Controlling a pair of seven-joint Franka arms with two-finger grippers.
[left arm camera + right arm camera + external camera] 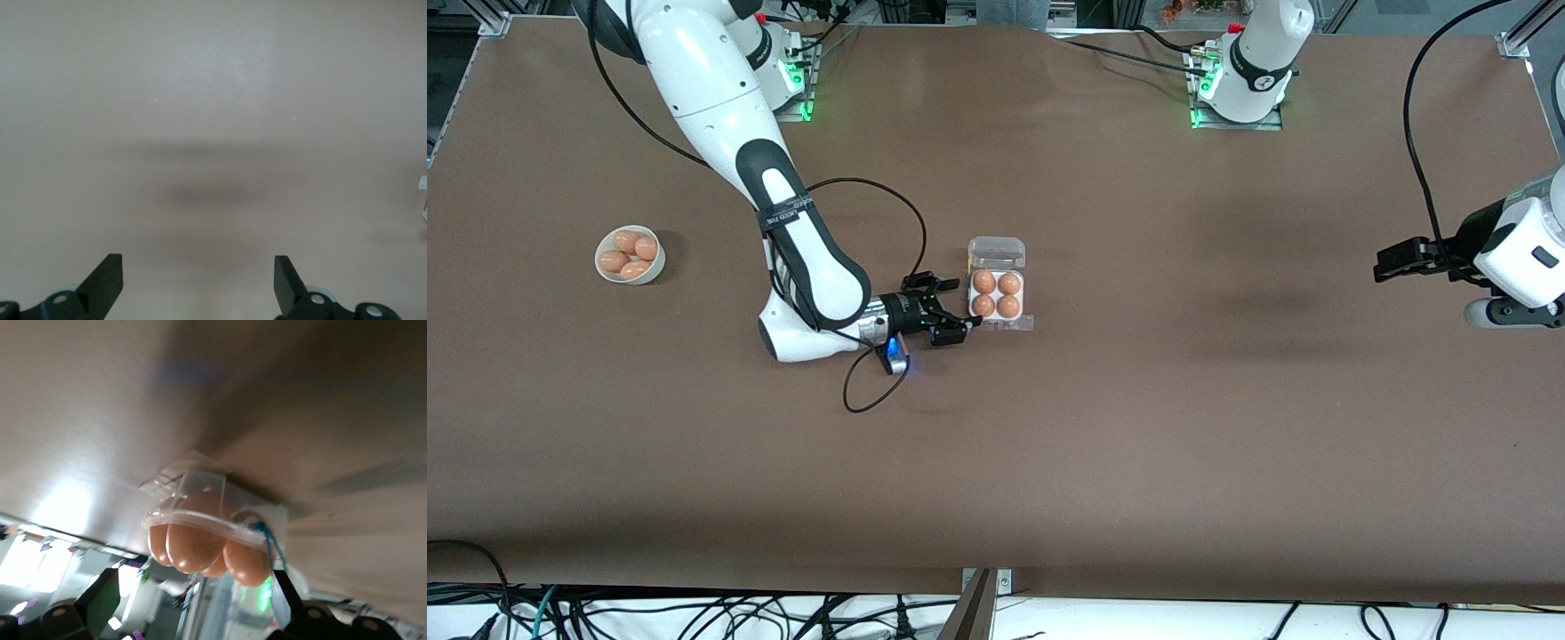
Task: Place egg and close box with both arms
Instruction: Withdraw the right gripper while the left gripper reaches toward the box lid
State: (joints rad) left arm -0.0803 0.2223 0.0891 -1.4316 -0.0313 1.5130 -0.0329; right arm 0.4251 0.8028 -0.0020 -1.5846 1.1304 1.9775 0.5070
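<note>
The box [997, 302] lies mid-table with its clear lid [997, 252] hinged open on the side farther from the front camera. Several orange-brown eggs fill its whitish tray, among them the egg [984, 305] in the cell closest to my right gripper [959, 308]. That gripper sits low beside the box toward the right arm's end of the table, open, holding nothing. In the right wrist view the box [200, 513] with its eggs [193, 543] fills the middle, just ahead of the spread fingers [100, 600]. My left gripper [1392, 264] waits open over bare table at the left arm's end, with nothing between its fingers [107, 280].
A round white bowl [655, 264] holding four more eggs stands toward the right arm's end of the table. A black cable [871, 391] loops onto the table under the right wrist. Brown tabletop [1192, 400] stretches between the box and the left gripper.
</note>
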